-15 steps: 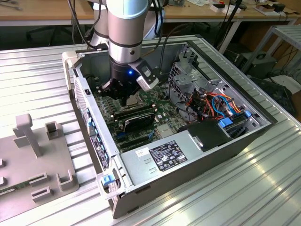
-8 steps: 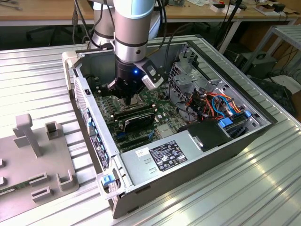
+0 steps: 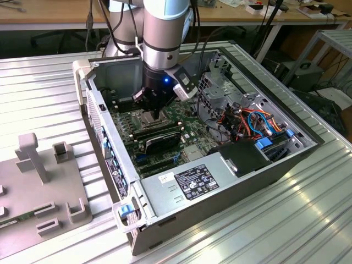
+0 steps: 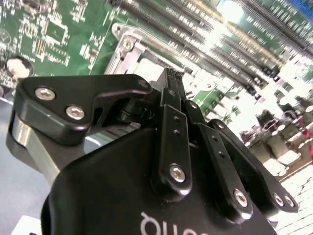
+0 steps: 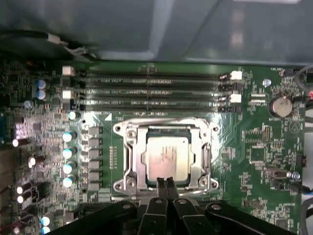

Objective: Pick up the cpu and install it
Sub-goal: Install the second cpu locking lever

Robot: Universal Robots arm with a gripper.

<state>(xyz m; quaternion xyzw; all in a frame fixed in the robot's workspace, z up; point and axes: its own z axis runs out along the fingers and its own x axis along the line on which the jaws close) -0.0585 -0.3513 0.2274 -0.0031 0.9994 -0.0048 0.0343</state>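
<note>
The arm is reaching down into the open computer case (image 3: pixel 258 165), which is lying on its side on the ribbed metal table (image 3: pixel 308 220). The hand (image 5: pixel 166 182) is hanging just above the motherboard (image 5: pixel 254 142), its two black fingers (image 5: pixel 160 186) pressed together at the tips with nothing between them. Directly ahead of those tips, the cpu (image 5: pixel 166 155) is sitting flat in its socket (image 5: pixel 128 147), silver-grey top facing up; faint print is showing on it, too washed out to read. Beyond the cpu from the hand, the long memory slots (image 5: pixel 151 90) are running across the board. In the second wrist view, pale lettering is showing on the hand's black body, cut off and unreadable. Off to the hand's side, the power supply (image 3: pixel 192 181) is wearing a dark label and a small white sticker, both too small to read.
</note>
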